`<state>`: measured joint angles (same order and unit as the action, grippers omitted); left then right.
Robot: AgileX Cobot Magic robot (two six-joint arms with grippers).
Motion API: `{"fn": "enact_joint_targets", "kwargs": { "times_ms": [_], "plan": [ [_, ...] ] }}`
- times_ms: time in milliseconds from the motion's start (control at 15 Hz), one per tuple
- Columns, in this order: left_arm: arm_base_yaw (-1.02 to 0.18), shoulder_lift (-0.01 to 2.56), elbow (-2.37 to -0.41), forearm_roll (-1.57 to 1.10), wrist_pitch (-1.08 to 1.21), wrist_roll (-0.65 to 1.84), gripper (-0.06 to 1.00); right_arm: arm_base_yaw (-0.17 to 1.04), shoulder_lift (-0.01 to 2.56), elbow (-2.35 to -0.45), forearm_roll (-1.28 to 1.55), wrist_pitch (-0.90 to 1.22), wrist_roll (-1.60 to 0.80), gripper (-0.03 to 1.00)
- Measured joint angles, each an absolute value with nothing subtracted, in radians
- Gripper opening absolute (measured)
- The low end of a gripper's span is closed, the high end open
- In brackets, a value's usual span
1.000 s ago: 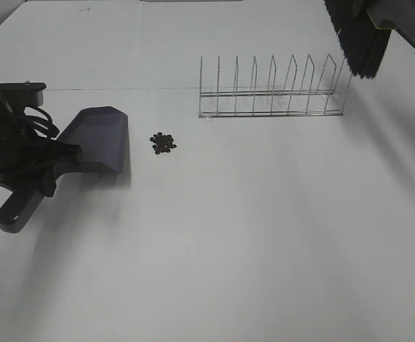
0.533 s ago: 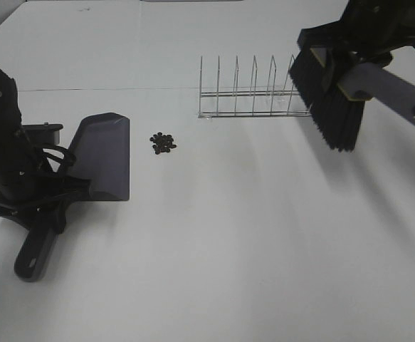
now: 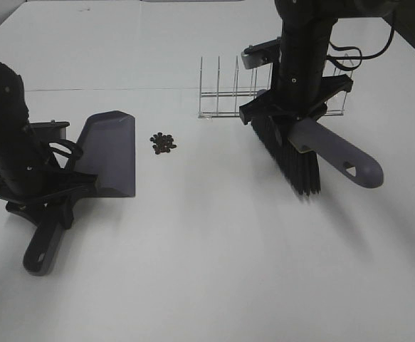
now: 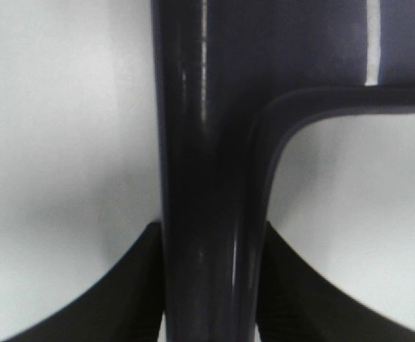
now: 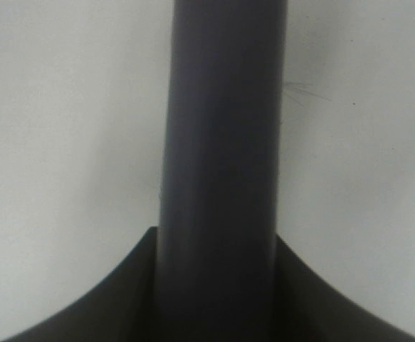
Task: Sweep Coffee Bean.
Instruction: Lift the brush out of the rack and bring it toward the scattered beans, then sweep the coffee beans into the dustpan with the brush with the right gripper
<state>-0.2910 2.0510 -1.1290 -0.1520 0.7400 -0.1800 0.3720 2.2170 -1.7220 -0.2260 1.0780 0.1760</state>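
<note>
The left claw (image 3: 45, 201) is clenched on the handle of the grey dustpan (image 3: 109, 153), whose blade appears to rest on the desk (image 3: 207, 278) with its open lip facing the coffee bean (image 3: 163, 142) pile. The right claw (image 3: 295, 121) grips the handle of the brush (image 3: 296, 160), bristles pointing down in front of the wire rack (image 3: 225, 96). Whether they touch the desk cannot be told. The beans lie in one tight cluster between the two tools, near the dustpan's lip and well apart from the bristles. The step in hand looks like the approach before the sweep, with both tools grasped and no bean gathered. The next move probably calls for setting the bristles down just past the cluster, then drawing them toward the lip while the pan stays flat.
</note>
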Motion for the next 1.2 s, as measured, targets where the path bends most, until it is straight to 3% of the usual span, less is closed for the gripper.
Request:
{"fn": "enact_joint_targets", "kwargs": {
  "times_ms": [267,800,1200],
  "plan": [
    [-0.292,2.098,-1.208,-0.157,0.805,-0.18,0.32,0.4,2.329,-1.899,-0.231,1.164,0.172,0.27],
    [-0.343,2.121,-1.249,-0.153,0.8,-0.159,0.32,0.589,2.565,-2.298,-0.122,1.222,0.114,0.27],
    [-0.343,2.126,-1.255,-0.154,0.808,-0.159,0.32,0.693,2.62,-2.424,0.0,1.229,0.087,0.27]
  ]
}}
